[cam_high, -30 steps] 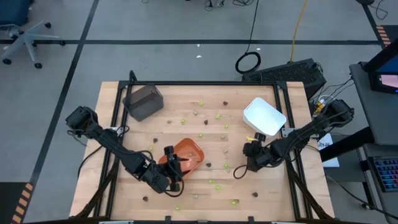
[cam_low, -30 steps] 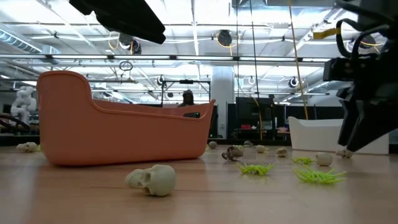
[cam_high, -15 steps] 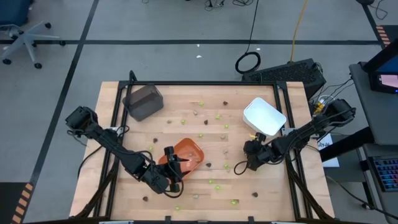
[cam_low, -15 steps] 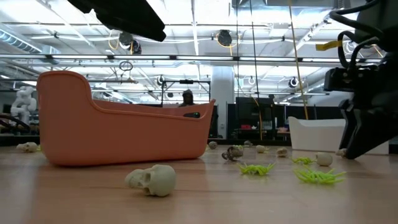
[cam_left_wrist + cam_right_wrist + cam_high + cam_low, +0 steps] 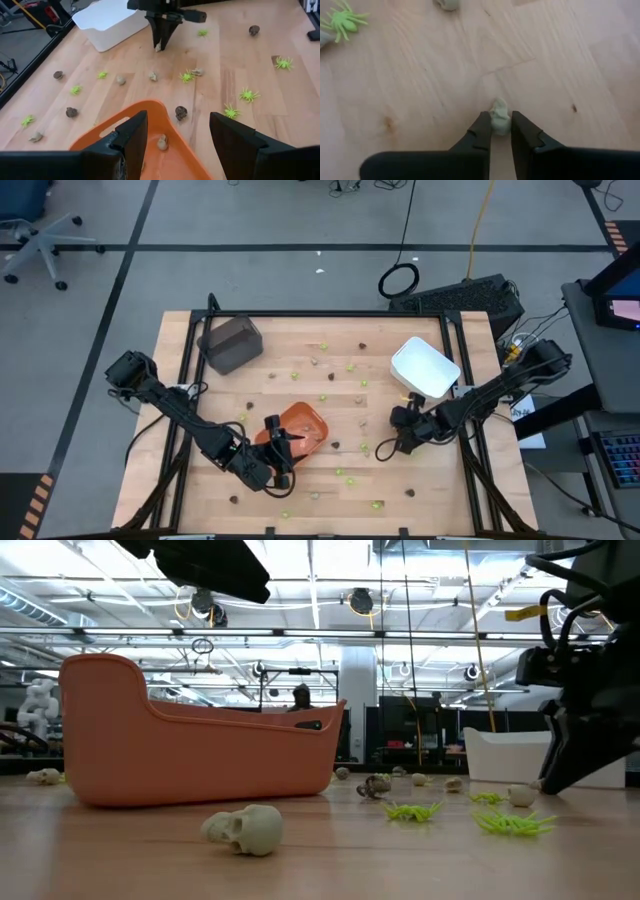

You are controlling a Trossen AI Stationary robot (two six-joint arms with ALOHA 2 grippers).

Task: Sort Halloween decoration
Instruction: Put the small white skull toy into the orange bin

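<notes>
Near the white tray [image 5: 425, 366], the right gripper [image 5: 500, 131] pinches a tan-grey piece [image 5: 499, 118], its long axis running along the fingers.

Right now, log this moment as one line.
right hand: shut on tan-grey skull, on table | left hand: open, over orange tray | phase: pick

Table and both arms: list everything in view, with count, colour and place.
Orange tray: one, table centre, a tan piece inside.
White tray: one, far right.
Dark grey tray: one, far left corner.
Green spiders: many, lime-green, scattered on the wood.
Skulls: several, tan-grey, scattered.
Brown pieces: several, dark, scattered.
Table: one, light wood.
Left gripper: open, over the orange tray's near edge.
Right gripper: shut on a tan-grey piece near the white tray.
</notes>
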